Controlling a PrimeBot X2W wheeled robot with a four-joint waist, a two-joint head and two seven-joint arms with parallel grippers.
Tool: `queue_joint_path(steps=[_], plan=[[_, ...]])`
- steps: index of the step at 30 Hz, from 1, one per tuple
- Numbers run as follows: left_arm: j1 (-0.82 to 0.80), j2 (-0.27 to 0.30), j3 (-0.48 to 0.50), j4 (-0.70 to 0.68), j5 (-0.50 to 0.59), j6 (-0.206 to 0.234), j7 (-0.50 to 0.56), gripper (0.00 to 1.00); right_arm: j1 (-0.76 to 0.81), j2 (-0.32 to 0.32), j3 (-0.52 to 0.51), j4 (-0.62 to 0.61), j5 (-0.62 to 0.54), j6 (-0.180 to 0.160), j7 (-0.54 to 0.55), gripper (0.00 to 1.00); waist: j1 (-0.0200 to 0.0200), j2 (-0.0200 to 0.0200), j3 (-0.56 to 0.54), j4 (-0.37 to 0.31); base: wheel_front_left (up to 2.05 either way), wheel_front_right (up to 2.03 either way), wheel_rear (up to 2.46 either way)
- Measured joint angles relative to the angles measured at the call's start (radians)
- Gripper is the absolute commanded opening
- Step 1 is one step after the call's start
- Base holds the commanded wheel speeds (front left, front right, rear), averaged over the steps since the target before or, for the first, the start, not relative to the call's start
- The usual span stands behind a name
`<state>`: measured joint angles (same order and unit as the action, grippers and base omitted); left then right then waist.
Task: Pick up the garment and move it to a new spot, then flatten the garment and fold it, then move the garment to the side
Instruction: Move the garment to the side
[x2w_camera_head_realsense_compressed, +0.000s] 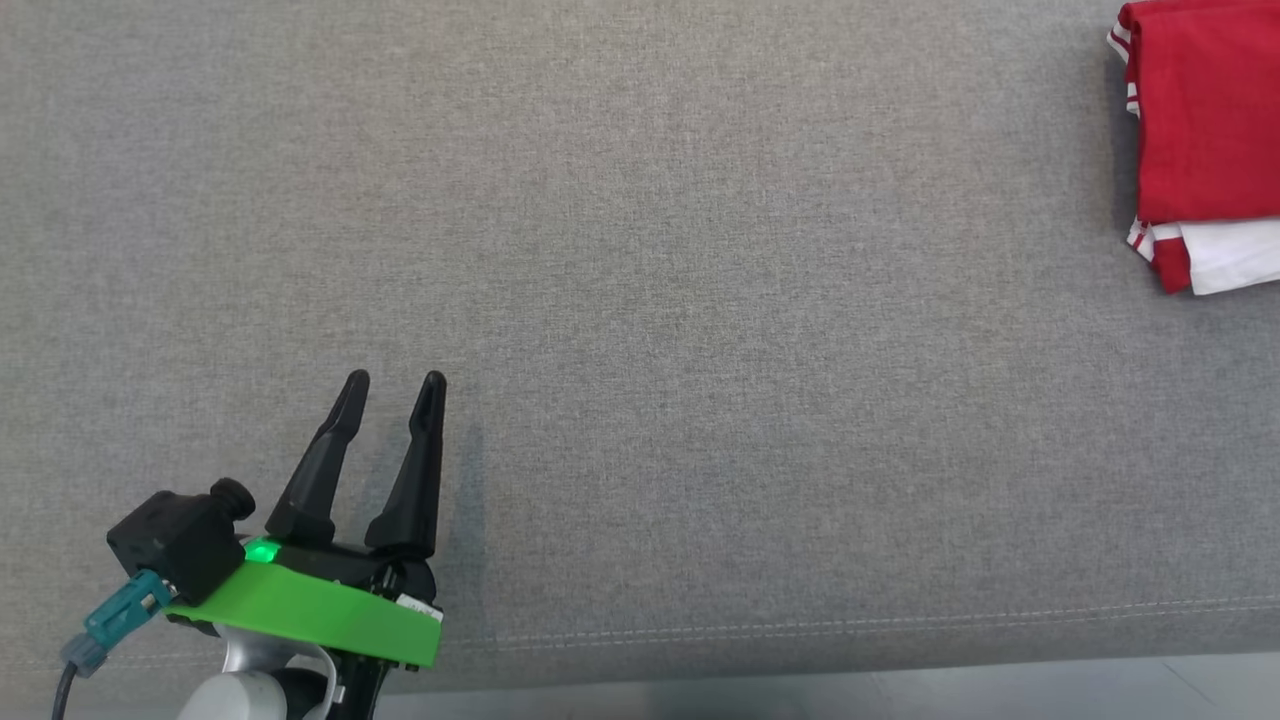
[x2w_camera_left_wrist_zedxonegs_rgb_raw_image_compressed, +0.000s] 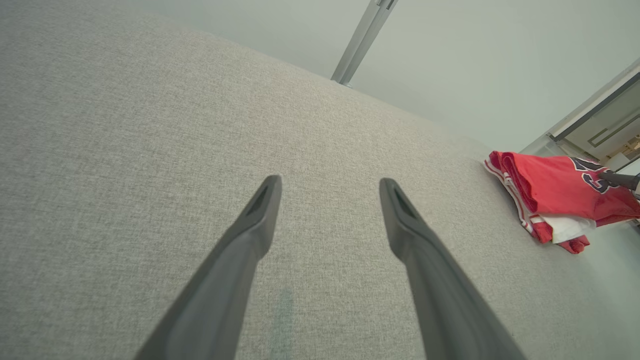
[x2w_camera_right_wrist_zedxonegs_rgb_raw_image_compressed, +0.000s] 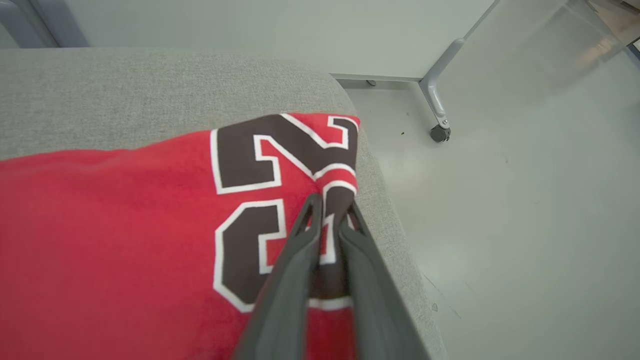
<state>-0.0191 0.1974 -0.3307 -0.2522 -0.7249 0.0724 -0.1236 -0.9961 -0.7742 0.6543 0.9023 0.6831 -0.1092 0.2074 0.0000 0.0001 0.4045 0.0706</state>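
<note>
The garment (x2w_camera_head_realsense_compressed: 1210, 120) is a folded red jersey with white trim and dark numbers, lying at the far right end of the grey upholstered surface (x2w_camera_head_realsense_compressed: 700, 300). In the right wrist view my right gripper (x2w_camera_right_wrist_zedxonegs_rgb_raw_image_compressed: 332, 205) is nearly closed, pinching a raised fold of the garment (x2w_camera_right_wrist_zedxonegs_rgb_raw_image_compressed: 125, 225) by the number print, close to the cushion's edge. My left gripper (x2w_camera_head_realsense_compressed: 394, 385) hovers open and empty at the lower left, far from the jersey. In the left wrist view the left gripper (x2w_camera_left_wrist_zedxonegs_rgb_raw_image_compressed: 330, 182) has its fingers spread over bare fabric, with the garment (x2w_camera_left_wrist_zedxonegs_rgb_raw_image_compressed: 555, 195) off to the right.
The cushion's front seam and edge (x2w_camera_head_realsense_compressed: 800, 640) run along the bottom of the head view, with pale floor beyond. Right of the garment the surface drops to the floor (x2w_camera_right_wrist_zedxonegs_rgb_raw_image_compressed: 500, 200). A metal leg with a caster (x2w_camera_right_wrist_zedxonegs_rgb_raw_image_compressed: 440, 132) stands there.
</note>
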Motion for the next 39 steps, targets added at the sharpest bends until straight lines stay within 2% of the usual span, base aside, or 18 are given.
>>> queue_joint_path(steps=[3, 4, 5, 6, 7, 8, 24, 36, 39], plan=[[-0.002, 0.009, 0.001, -0.003, 0.006, 0.003, 0.009, 1.0, 0.0, 0.018, -0.004, 0.007, -0.001, -0.006, -0.016, 0.16, 0.0, 0.0, 0.013, -0.006, 0.0, 0.0, 0.0], [-0.002, 0.011, 0.002, -0.005, 0.008, 0.003, 0.009, 1.0, 0.0, 0.025, -0.006, 0.011, -0.001, -0.007, -0.024, 0.2, 0.0, 0.0, 0.017, -0.009, 0.0, 0.0, 0.0], [-0.003, 0.013, 0.003, -0.007, 0.009, 0.003, 0.01, 1.0, 0.0, 0.031, -0.007, 0.014, -0.001, -0.007, -0.032, 0.43, 0.0, 0.0, 0.02, -0.011, 0.0, 0.0, 0.0], [-0.004, 0.015, 0.004, -0.008, 0.01, 0.003, 0.012, 1.0, 0.0, 0.036, -0.007, 0.018, -0.003, -0.007, -0.038, 0.56, 0.0, 0.0, 0.024, -0.014, 0.0, 0.0, 0.0], [-0.004, 0.016, 0.006, -0.01, 0.012, 0.004, 0.018, 1.0, 0.0, 0.041, -0.008, 0.022, -0.007, -0.007, -0.043, 0.89, 0.0, 0.0, 0.026, -0.016, 0.0, 0.0, 0.0], [-0.005, 0.018, 0.007, -0.011, 0.013, 0.008, 0.018, 1.0, 0.0, 0.048, -0.009, 0.026, -0.007, -0.007, -0.05, 1.0, 0.0, 0.0, 0.028, -0.019, 0.0, 0.0, 0.0], [-0.011, 0.027, 0.017, -0.011, 0.018, 0.016, 0.032, 1.0, 0.057, 0.121, -0.036, 0.133, 0.003, -0.015, -0.127, 1.0, 0.0, 0.0, 0.007, -0.064, 0.0, 0.0, 0.0], [-0.022, 0.023, 0.012, 0.014, 0.019, 0.016, 0.028, 1.0, 0.027, 0.188, -0.072, 0.083, 0.022, -0.013, -0.289, 1.0, 0.0, 0.0, -0.062, -0.118, 0.0, 0.0, 0.0], [-0.054, 0.019, 0.018, 0.028, 0.03, 0.016, 0.021, 1.0, 0.017, 0.217, -0.064, 0.06, 0.022, 0.006, -0.324, 1.0, 0.0, 0.0, -0.09, -0.131, 0.0, 0.0, 0.0]])
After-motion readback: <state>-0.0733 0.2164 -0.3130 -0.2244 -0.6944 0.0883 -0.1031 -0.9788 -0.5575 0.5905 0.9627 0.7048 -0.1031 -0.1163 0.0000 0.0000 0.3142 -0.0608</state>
